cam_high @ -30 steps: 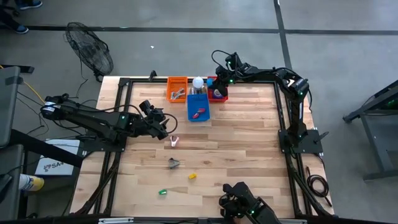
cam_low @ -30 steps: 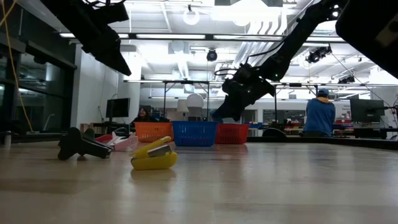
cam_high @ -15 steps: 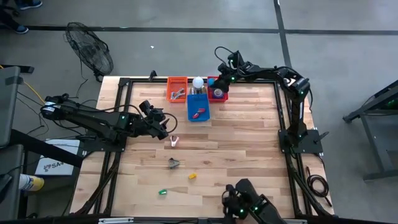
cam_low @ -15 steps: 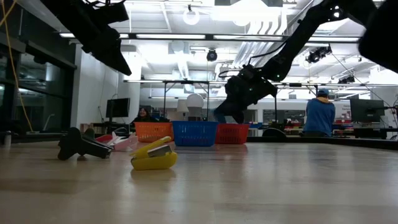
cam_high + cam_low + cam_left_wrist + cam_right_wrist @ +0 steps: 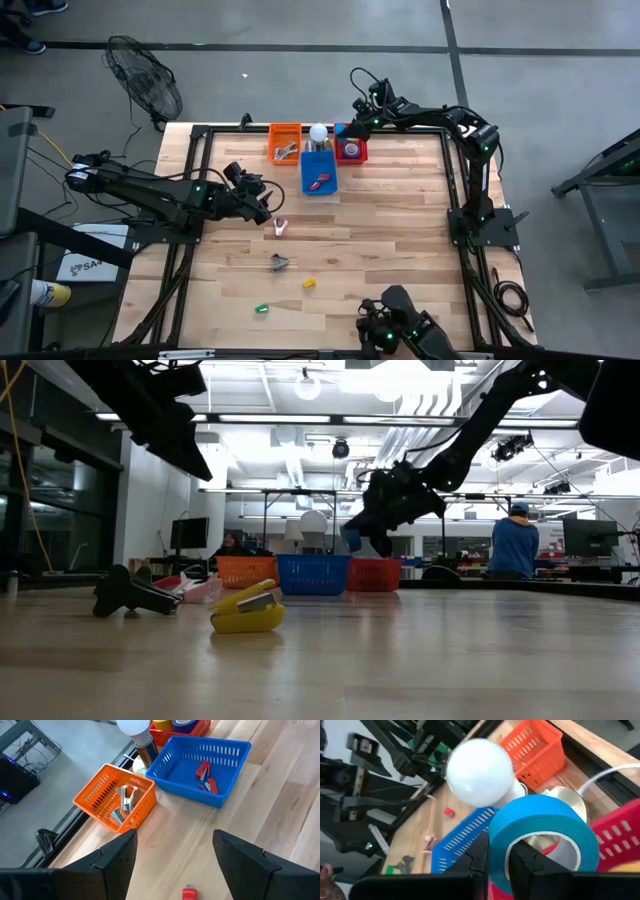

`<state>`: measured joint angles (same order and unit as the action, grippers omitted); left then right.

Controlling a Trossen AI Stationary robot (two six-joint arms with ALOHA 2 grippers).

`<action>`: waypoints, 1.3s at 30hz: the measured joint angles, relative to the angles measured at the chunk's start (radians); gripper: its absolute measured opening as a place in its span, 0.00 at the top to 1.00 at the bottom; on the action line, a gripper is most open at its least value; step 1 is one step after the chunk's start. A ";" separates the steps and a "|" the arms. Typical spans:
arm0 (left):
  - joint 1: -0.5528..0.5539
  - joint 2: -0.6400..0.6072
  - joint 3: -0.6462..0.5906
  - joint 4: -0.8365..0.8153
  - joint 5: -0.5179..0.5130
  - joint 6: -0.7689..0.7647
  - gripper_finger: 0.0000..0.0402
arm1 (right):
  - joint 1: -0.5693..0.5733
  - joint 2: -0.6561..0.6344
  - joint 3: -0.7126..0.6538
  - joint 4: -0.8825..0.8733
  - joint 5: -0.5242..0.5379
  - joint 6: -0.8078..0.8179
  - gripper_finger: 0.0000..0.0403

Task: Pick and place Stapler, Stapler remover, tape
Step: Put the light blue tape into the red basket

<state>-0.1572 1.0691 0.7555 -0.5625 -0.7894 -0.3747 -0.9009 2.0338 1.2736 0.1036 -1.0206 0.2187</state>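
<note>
A blue tape roll (image 5: pixel 540 827) is grasped in the clenched jaws of the right gripper (image 5: pixel 362 113), which is held in the air above the red basket (image 5: pixel 350 150) at the far edge of the counter (image 5: pixel 380 240). The left gripper (image 5: pixel 262 205) is held with jaws released over the counter's left side, near a pink stapler remover (image 5: pixel 281 228). Red items are seen in the blue basket (image 5: pixel 200 772), metal ones in the orange basket (image 5: pixel 117 802).
</note>
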 joint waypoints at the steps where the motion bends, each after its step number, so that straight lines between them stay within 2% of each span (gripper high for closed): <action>1: 0.000 0.000 0.000 0.000 0.003 -0.002 0.37 | 0.003 0.000 0.000 0.002 0.004 0.006 0.92; 8: 0.000 0.000 0.000 0.000 0.017 -0.010 0.37 | 0.010 0.000 0.000 -0.006 0.047 0.060 0.92; 15: 0.000 0.000 0.000 0.000 0.016 -0.024 0.37 | 0.011 0.000 0.000 -0.021 0.097 0.096 0.85; 22: 0.000 0.000 0.000 0.006 0.018 -0.024 0.37 | 0.011 0.000 0.000 -0.021 0.078 0.088 0.85; 33: 0.000 0.000 0.000 0.006 0.028 -0.024 0.37 | 0.011 0.000 0.000 -0.022 0.079 0.072 0.68; 39: 0.000 0.000 0.000 0.006 0.029 -0.024 0.37 | 0.011 0.000 0.000 -0.022 0.079 0.058 0.63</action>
<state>-0.1570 1.0691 0.7559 -0.5564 -0.7608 -0.3988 -0.8898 2.0342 1.2739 0.0811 -0.9413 0.2772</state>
